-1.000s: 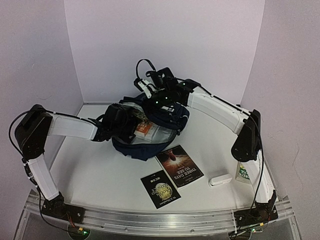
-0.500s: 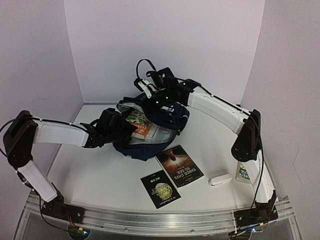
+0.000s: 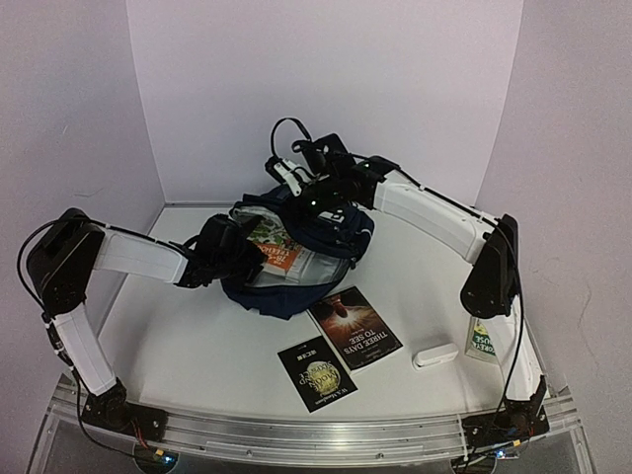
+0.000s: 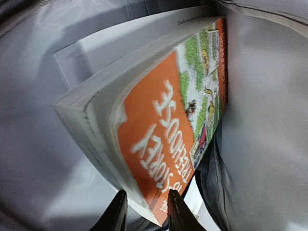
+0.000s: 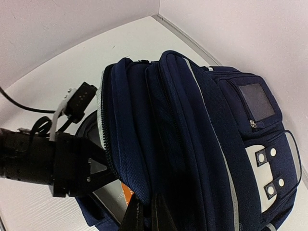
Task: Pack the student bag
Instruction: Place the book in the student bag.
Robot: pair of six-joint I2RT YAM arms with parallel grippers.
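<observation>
The student bag (image 3: 331, 229), dark navy with white buckle patches, lies at the table's middle back with its mouth toward the left. My right gripper (image 3: 314, 202) is shut on the upper rim of that mouth and holds it up; the wrist view shows the pinched fabric of the bag (image 5: 202, 144) in the right gripper (image 5: 146, 217). An orange book (image 3: 282, 253) sits partly inside the mouth. My left gripper (image 3: 245, 255) is at the opening. In its wrist view the left gripper (image 4: 147, 214) has its jaws on either side of the orange book (image 4: 159, 134), at its near corner.
A white book or box (image 4: 120, 43) lies under the orange one inside the grey lining. On the table in front of the bag lie two dark books (image 3: 354, 327) (image 3: 316, 373), a small white box (image 3: 435, 355) and a green-labelled item (image 3: 481, 341) by the right arm.
The left arm drew back a little, then came in again. Its jaws have narrowed round the orange book's corner. The right gripper has kept its hold on the bag's rim.
</observation>
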